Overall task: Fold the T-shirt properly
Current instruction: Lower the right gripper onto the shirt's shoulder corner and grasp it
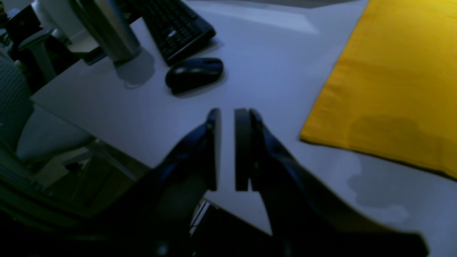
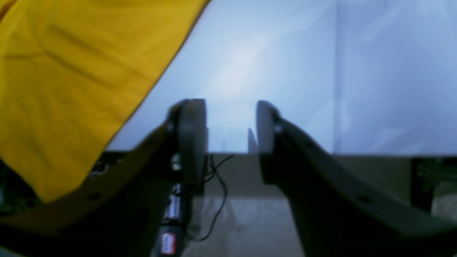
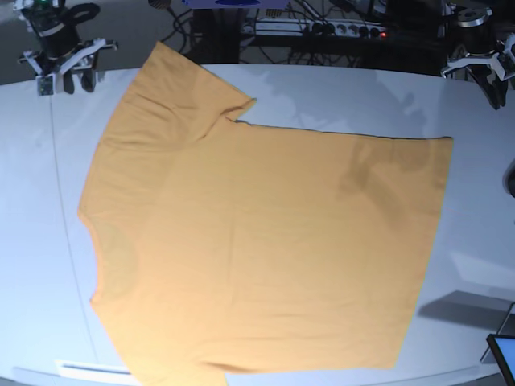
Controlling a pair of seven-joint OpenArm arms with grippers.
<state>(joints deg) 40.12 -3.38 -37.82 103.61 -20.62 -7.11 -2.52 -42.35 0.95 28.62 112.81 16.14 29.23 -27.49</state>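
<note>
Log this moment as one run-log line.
T-shirt: flat on table, unfolded | left pincer: slightly open, empty | right pincer: open, empty

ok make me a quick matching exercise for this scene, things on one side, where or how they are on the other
Things:
1. plain orange-yellow cotton T-shirt
2. black computer mouse
3. left hand
4. right hand

States:
A. narrow gap between the fingers, holding nothing
B. spread flat across the white table
C. wider gap between the fingers, beside the shirt's edge
D. beside the black keyboard

Pairs: 1-B, 2-D, 3-A, 4-C
</note>
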